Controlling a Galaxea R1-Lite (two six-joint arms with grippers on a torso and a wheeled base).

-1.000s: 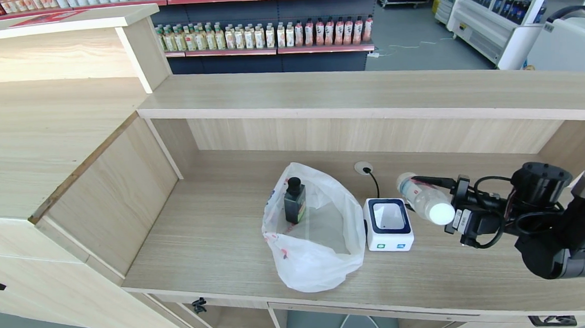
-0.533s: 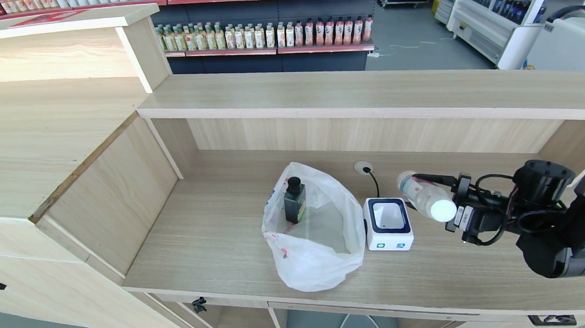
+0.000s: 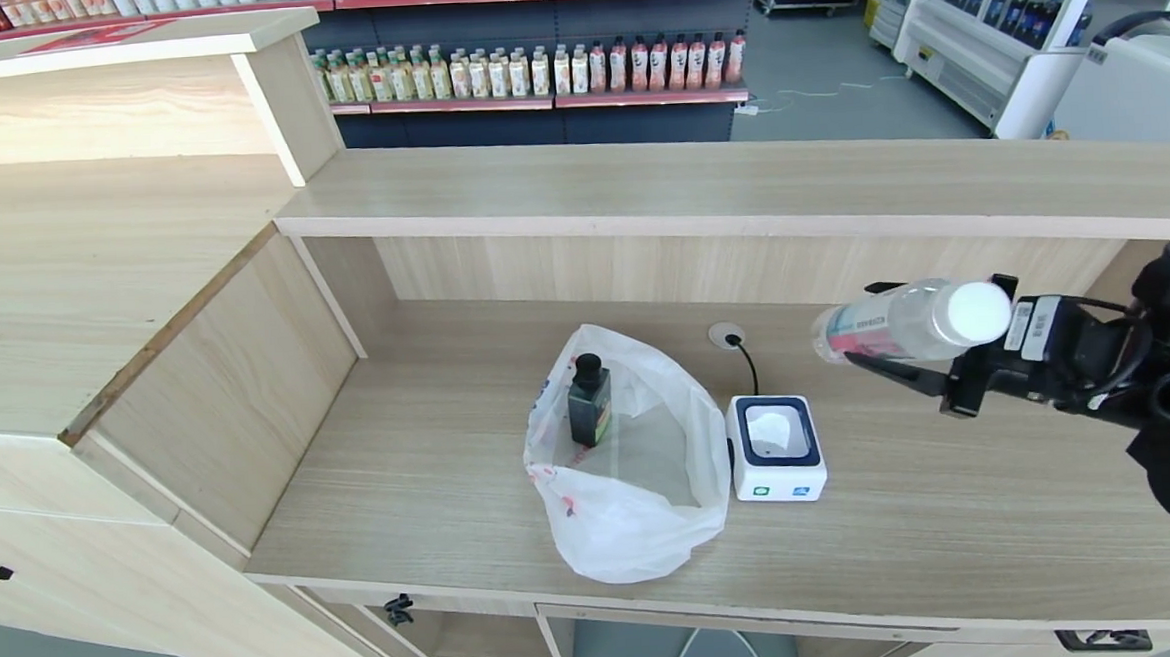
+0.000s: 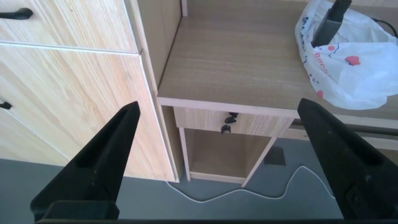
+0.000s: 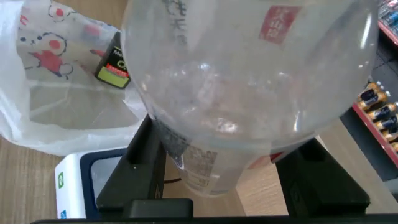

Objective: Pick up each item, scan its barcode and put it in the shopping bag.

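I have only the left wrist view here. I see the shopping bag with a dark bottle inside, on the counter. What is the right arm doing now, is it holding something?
Observer: Yes. The right gripper is shut on a clear water bottle, held on its side in the air above the counter.
Operator: Where is the scanner? I do not see it.
Observer: The white scanner stands on the counter, just right of the shopping bag.
Operator: Is the bottle over the scanner?
Observer: No, it is off to the scanner's right, with its white cap pointing right.
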